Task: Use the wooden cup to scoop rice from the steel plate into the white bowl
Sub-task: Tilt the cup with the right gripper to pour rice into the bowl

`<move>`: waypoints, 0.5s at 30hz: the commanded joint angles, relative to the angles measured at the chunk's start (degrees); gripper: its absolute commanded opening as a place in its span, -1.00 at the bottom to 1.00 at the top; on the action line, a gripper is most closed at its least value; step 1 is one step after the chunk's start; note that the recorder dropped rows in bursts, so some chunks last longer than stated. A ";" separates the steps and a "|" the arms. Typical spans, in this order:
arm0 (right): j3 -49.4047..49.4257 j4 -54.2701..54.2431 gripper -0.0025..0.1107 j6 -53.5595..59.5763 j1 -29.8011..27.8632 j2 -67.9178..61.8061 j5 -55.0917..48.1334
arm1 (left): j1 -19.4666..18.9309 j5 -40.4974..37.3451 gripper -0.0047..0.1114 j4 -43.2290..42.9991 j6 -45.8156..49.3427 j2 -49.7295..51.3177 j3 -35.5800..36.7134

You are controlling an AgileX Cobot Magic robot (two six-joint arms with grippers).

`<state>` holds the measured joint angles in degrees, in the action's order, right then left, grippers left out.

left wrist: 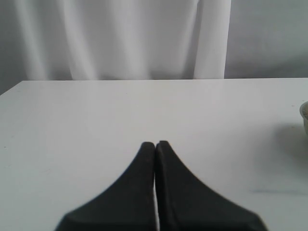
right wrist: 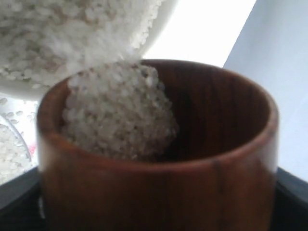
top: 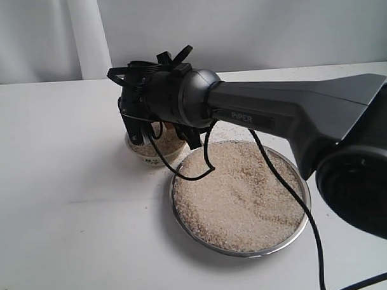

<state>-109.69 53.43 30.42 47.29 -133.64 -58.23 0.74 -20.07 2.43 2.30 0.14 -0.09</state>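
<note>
White table (top: 68, 187) carries the steel plate (top: 305, 201) spread with rice (top: 240, 200), the white bowl (top: 162, 157) just beside it; right tool (top: 162, 134) grasps the wooden cup (right wrist: 159, 183), tipped over the bowl, grains heaped at its lip. Left tool (left wrist: 155, 144) hangs clenched, empty, over the table.

The outside camera sits up high, right beside the big dark grey right arm (top: 294, 109), and looks down across the flat white table (top: 68, 200) toward the pale wall (top: 272, 28). The left wrist camera hangs low over that table, facing the long white curtain (left wrist: 120, 38). The right wrist camera is jammed up close to the small reddish-brown wooden cup (right wrist: 159, 192). All three see the small round cream-white bowl (top: 157, 161).
</note>
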 commanded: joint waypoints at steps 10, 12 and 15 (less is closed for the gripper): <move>-0.42 3.11 -0.96 -0.34 1.27 0.09 3.86 | 0.15 0.33 -0.92 -0.02 -0.22 -0.14 0.09; -0.42 2.97 -0.96 -0.99 1.27 0.09 4.04 | 0.15 0.33 -0.92 -0.02 -0.22 -0.14 0.09; -0.42 3.08 -0.96 -1.11 1.27 0.09 4.20 | 0.15 0.33 -0.92 -0.02 -0.22 -0.14 0.09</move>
<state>-109.69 55.09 29.79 48.59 -133.77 -54.46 0.74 -20.07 2.43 2.30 0.14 -0.09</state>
